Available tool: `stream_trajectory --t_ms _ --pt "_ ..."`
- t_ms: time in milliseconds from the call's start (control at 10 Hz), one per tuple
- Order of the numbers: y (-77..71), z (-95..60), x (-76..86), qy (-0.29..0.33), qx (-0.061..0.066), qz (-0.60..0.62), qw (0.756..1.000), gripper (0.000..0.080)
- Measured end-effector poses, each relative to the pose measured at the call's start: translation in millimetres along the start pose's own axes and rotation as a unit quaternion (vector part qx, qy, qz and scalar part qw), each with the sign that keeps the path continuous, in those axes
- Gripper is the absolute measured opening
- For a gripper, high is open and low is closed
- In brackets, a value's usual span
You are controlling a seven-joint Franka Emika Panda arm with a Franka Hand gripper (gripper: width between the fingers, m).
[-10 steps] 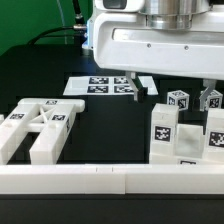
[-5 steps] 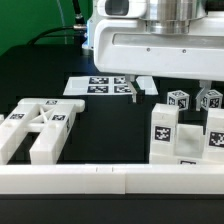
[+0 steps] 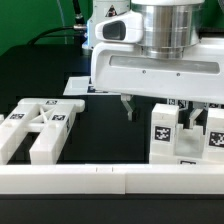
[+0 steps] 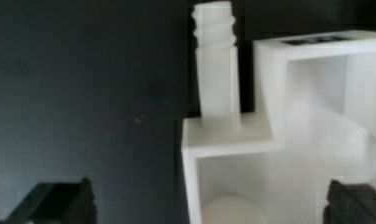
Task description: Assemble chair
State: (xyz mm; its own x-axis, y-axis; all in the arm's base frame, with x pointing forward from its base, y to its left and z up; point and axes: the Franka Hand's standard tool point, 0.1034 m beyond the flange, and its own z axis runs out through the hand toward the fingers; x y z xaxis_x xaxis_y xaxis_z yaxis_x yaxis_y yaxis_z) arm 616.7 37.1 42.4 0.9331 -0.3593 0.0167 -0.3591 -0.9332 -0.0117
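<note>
Along the surface's front edge lies a white rail (image 3: 100, 181). Behind it, at the front-left corner, rests the slotted back frame (image 3: 35, 125). Front-right stand tagged chair pieces (image 3: 163, 135). The gripper (image 3: 146, 108) has come down, jaws wide (nothing held), straddling a pegged piece (image 4: 229, 150), probably the next pickup.

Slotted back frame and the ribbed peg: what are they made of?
Slotted back frame: likely rigid white plastic, matte, going by its blocky, uniform edges. Ribbed peg: seemingly the same white plastic, ridges formed into it; molded or printed, cannot tell.
</note>
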Motion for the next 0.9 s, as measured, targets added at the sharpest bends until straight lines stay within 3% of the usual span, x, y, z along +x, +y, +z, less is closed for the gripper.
stream_trajectory --t_ms 900 --pt "6.2 32.2 -0.6 -0.010 -0.010 -0.006 1.000 0.0626"
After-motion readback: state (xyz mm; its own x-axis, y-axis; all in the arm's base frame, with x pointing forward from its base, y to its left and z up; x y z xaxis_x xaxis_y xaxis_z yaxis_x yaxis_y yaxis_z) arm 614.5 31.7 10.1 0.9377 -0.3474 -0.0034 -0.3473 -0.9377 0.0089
